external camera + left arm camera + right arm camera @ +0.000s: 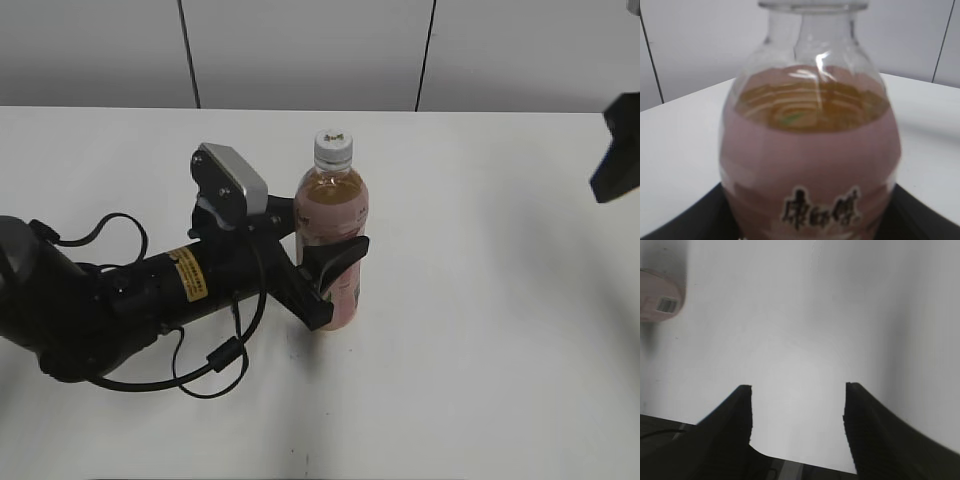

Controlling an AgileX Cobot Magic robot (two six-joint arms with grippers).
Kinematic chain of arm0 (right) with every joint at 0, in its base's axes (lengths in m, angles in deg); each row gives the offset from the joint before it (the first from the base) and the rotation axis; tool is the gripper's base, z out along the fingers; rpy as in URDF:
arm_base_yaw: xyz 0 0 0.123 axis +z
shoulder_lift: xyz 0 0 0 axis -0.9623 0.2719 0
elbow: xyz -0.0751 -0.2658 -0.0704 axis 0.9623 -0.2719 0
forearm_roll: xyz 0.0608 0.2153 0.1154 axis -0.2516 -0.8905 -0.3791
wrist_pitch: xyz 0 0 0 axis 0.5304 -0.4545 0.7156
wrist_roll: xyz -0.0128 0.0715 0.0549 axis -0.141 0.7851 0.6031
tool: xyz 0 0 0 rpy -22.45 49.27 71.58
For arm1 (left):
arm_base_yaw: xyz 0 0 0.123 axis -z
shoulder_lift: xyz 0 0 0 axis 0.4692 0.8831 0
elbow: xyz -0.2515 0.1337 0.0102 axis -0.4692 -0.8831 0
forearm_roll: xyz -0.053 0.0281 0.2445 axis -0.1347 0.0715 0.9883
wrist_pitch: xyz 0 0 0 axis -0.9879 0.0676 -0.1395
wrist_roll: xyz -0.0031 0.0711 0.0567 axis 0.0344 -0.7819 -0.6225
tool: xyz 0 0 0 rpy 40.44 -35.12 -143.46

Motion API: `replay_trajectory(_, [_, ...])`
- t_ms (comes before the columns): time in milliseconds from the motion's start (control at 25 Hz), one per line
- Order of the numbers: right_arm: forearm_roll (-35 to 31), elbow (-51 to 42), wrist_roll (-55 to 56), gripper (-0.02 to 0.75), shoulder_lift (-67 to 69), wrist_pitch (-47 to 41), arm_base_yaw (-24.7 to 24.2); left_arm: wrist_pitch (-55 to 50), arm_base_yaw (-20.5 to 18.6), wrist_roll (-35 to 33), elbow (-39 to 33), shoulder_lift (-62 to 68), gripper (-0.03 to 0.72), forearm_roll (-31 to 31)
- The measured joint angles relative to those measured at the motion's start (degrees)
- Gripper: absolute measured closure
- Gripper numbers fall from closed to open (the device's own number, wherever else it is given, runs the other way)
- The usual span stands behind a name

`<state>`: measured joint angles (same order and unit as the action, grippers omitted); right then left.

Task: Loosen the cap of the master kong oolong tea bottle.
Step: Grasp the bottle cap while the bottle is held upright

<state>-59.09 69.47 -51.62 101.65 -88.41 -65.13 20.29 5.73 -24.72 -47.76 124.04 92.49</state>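
White counter in the exterior view carries the upright master kong oolong tea bottle, amber tea nearly up to its shoulder, the cap on top; the left gripper is clamped around its labelled lower half, while the right gripper is cut off at the right edge. The left wrist view shows only the bottle's shoulder and blurred label, its cap out of frame. The right wrist view shows the right gripper parted and empty over bare counter, a sliver of bottle at the upper-left corner.
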Motion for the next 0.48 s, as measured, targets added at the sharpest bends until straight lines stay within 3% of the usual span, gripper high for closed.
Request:
replay_trajectory(200, [-0.05, 7.5, 2.48, 0.297, 4.71, -1.18, 6.39, 0.43, 0.0, 0.0, 0.0, 0.15, 0.269, 0.44])
replay_trajectory(360, [-0.11, 9.83, 3.5, 0.297, 5.44, -1.41, 7.74, 0.59, 0.13, 0.11, 0.04, 0.17, 0.27, 3.14])
replay_trajectory(480, [-0.05, 10.35, 3.73, 0.297, 5.44, -1.86, 7.76, -0.35, 1.11, 3.81, 0.04, -0.58, 0.27, 4.3])
